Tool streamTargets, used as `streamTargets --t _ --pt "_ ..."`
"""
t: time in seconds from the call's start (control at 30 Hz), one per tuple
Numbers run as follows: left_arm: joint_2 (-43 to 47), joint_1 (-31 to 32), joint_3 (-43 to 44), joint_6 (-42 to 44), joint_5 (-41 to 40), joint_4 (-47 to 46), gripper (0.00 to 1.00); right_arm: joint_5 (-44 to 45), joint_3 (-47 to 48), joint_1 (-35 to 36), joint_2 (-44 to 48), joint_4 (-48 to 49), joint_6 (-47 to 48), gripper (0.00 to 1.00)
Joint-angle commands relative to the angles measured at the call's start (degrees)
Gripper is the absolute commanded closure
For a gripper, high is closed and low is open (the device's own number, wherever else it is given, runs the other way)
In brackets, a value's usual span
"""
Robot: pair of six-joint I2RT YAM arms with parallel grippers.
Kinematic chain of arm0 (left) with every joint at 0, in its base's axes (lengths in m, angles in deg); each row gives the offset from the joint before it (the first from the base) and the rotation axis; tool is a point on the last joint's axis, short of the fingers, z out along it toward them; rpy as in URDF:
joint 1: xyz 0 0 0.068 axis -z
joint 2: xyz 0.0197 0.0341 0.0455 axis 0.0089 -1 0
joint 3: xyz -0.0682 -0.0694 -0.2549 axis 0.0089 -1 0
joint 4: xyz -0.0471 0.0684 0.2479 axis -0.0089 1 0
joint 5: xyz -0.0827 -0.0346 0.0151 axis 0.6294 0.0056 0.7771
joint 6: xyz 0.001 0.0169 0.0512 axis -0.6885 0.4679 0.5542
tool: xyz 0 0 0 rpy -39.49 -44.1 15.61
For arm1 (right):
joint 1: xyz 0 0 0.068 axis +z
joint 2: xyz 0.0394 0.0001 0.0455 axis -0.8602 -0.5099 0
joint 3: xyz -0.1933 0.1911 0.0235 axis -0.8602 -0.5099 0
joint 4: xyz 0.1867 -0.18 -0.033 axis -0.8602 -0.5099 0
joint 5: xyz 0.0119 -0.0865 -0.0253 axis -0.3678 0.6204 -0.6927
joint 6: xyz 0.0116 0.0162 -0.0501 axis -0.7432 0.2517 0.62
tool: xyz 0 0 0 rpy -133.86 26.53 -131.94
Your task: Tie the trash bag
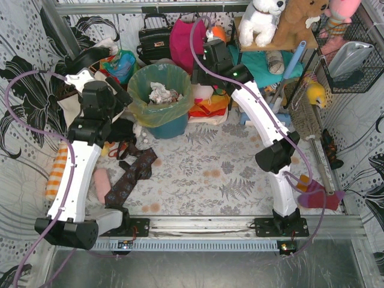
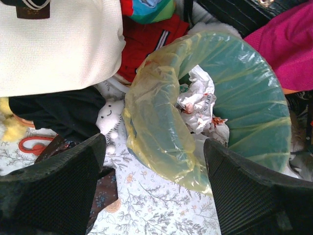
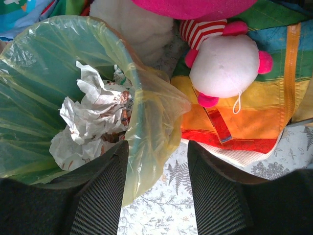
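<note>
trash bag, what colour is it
The trash bag is translucent yellow-green; right wrist view shows it best.

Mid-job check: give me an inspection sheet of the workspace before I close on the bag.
Surface: floral cloth, lying flat.
Job's things: trash bag lines the bin, untied, mouth open, paper inside.
Clutter: tote, tie, plush and rainbow cloth around the bin.
Grippers: left gripper and right gripper are open, with the bag's rim fold showing between the fingers.
Cables: purple cables loop off both arms.
Surroundings: shelf with toys, wire basket.
</note>
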State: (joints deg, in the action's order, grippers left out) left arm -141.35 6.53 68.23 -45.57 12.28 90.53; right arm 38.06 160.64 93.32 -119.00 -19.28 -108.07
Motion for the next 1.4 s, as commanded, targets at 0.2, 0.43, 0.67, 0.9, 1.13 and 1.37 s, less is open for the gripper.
streamTargets --t 0.2,0.43,0.67,0.9,1.13,1.37 --pt "-7.2 0.2 2.4 -8.2 -2.7 -3.9 0.13 -3.8 2.5 0.2 -4.1 7.0 0.7 0.48" --pt "-11.7 0.6 4.0 -9.2 0.3 -4.8 0.14 -3.8 2.7 0.3 -5.7 7.9 0.2 0.49" --pt "-15.8 0.9 5.0 -10.4 -3.1 -3.1 0.20 -5.1 1.9 0.2 -7.3 8.5 -0.6 0.50" --pt "-17.7 1.1 5.1 -11.0 -3.3 -4.9 0.40 -5.8 1.6 0.3 -8.1 8.8 -0.7 0.52" --pt "-20.5 1.3 6.7 -11.1 -1.9 -5.0 0.55 -6.7 1.3 0.3 -8.5 8.8 -0.9 0.56" --pt "-21.4 1.6 7.1 -11.0 -1.0 -5.1 0.67 -7.5 1.1 0.2 -8.3 8.8 -1.0 0.66"
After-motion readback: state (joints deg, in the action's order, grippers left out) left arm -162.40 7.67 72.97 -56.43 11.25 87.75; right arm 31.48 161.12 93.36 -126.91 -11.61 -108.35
